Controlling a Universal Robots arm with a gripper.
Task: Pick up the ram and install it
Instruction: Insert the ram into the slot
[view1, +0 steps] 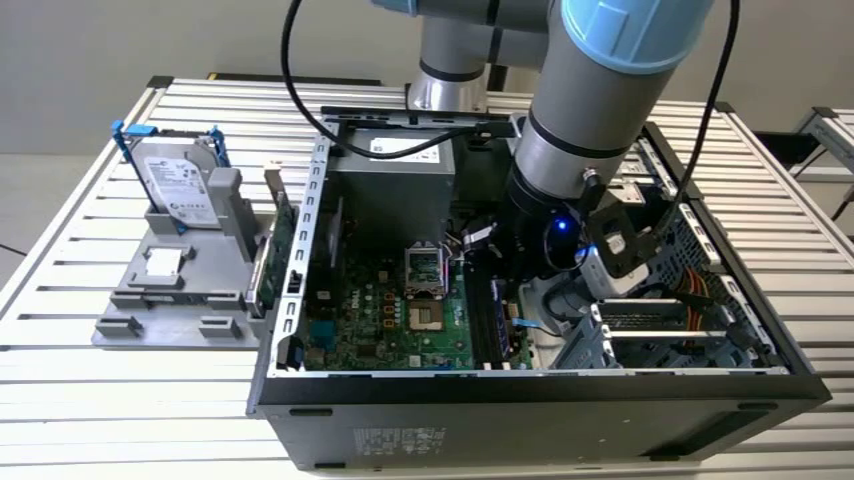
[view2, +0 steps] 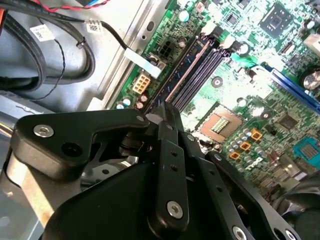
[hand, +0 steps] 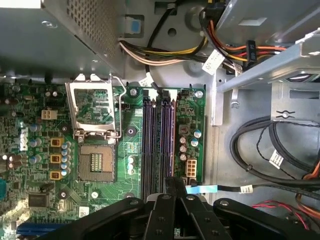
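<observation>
While its two black fingers are pressed together with no gap to see between them, the gripper (hand: 170, 181) hangs low inside the open computer case (view1: 534, 400), and its tips stand just at the near end of the memory slots. The ram (hand: 166, 135) stands on its edge in one of these dark slots, a thin blue-purple strip among the black ones; in the second wrist view it (view2: 185, 67) runs away from the fingertips (view2: 161, 111) as a narrow line with a pale upper edge. Whether the tips touch the stick cannot be told. Beside the slots lies the green motherboard (hand: 30, 165) with the open processor socket (hand: 95, 162) and its metal frame. On the other side of the slots, black cables carry small white labels (hand: 276, 159) with dark print, and one more white tag (hand: 213, 59) hangs on the coloured wire bundle. In the exterior view the grey arm (view1: 601, 100) reaches down into the case. On the exterior view's left, well apart from the gripper, a silver hard drive (view1: 180, 180) with blue rails stands upright in a grey holder (view1: 160, 300), and a green expansion card (view1: 267, 265) stands between the holder and the case. All rests on a slatted metal table (view1: 80, 400).
</observation>
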